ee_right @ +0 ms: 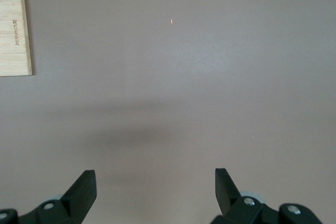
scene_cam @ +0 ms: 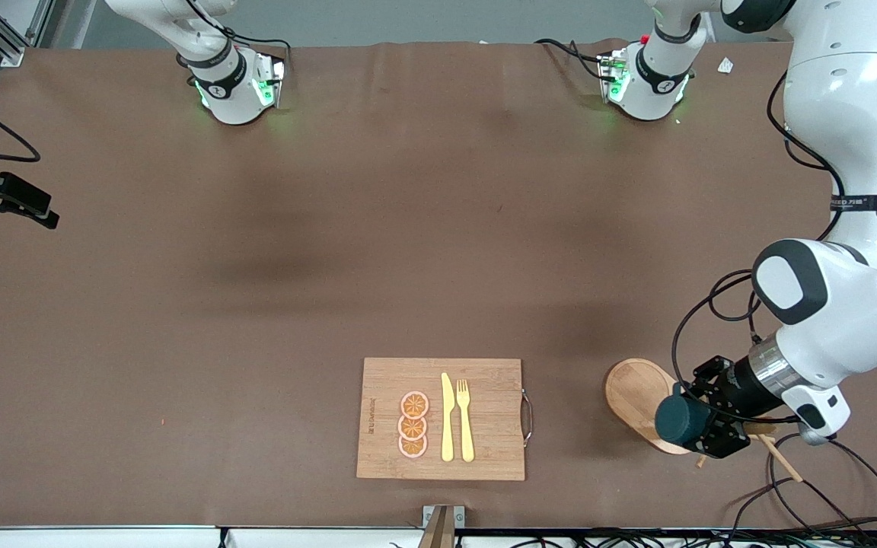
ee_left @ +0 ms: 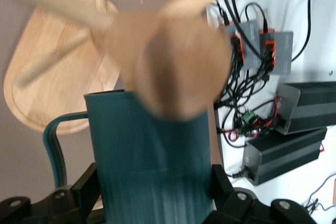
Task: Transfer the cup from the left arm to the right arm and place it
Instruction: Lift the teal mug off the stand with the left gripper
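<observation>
Pickup done: left gripper (scene_cam: 701, 430) clamps the cup (scene_cam: 682, 422) at the oval board (scene_cam: 636, 396), near table's front edge, left-arm end. Right gripper (ee_right: 155, 192) waits, jaws wide, empty. Handover & placing left.

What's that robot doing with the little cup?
The left arm's pincer is shut on the dark teal cup, right at the oval wooden tray toward the left arm's end of the table. The right arm waits, its pincer open over bare table. A cutting board with a knife, fork and orange slices lies nearby.
</observation>
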`<action>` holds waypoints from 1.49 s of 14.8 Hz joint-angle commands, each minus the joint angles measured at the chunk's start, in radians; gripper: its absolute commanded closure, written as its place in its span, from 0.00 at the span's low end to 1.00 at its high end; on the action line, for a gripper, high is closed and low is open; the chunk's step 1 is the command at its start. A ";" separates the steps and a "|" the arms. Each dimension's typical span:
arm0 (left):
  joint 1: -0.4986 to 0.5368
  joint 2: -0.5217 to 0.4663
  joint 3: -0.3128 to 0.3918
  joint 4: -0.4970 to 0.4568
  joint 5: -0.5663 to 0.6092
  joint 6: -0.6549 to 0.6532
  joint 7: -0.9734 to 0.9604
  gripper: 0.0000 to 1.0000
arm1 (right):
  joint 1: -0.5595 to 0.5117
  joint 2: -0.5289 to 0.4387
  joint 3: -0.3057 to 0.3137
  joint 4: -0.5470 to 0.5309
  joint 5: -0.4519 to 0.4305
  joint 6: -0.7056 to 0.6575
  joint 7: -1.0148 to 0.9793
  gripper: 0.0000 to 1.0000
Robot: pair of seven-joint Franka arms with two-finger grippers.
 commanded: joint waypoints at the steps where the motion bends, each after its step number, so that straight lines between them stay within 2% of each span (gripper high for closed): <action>1: -0.007 -0.034 -0.014 0.007 -0.005 -0.047 -0.052 0.28 | 0.005 -0.022 0.000 -0.024 -0.005 0.009 0.006 0.00; 4: -0.018 -0.072 -0.025 0.007 0.001 -0.105 -0.081 0.28 | 0.003 -0.022 0.000 -0.024 -0.005 0.009 0.006 0.00; 8: -0.085 -0.094 -0.023 0.007 0.038 -0.116 -0.128 0.29 | 0.001 -0.022 0.000 -0.022 -0.005 0.007 0.004 0.00; 18: -0.360 -0.076 -0.011 0.013 0.389 -0.105 -0.237 0.29 | 0.000 -0.022 0.000 -0.021 -0.002 0.004 0.004 0.00; 22: -0.446 -0.048 -0.012 0.013 0.587 -0.104 -0.302 0.29 | -0.002 -0.022 -0.002 -0.021 -0.002 0.003 0.003 0.00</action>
